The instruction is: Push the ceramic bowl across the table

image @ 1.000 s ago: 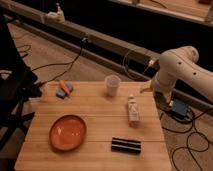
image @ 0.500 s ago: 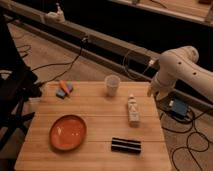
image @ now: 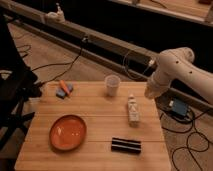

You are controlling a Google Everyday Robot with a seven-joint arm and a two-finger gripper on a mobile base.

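**Orange-red bowl at the near left, arm over the far right corner**

From my station I see the shallow, round, glossy orange-red ceramic bowl (image: 68, 132) resting flat on the rectangular light wooden plank table (image: 97, 117). It sits in the near-left part of the tabletop, with bare wood all round it and nothing touching it.

The white robot arm (image: 177, 70) comes in from the right and bends down toward the table's far-right corner. Its gripper (image: 149, 93) hangs at the end of the arm, over the table's far-right corner and well apart from the bowl. From this angle the gripper is only a pale blur against the dark floor, so I can't make out whether it is spread or closed. It appears to hold nothing.

Between the gripper and the bowl stand other things. A translucent white plastic cup (image: 112, 85) is upright near the far edge, about midway along it. A small white bottle (image: 133, 110) sits to the right of centre, near the gripper's side. A flat black rectangular bar (image: 125, 145) lies along the near edge, to the right of the bowl. A small blue block with an orange piece on top (image: 64, 89) is at the far left.

On the floor to the right lie a blue box (image: 178, 108) and loops of black cable (image: 192, 145).
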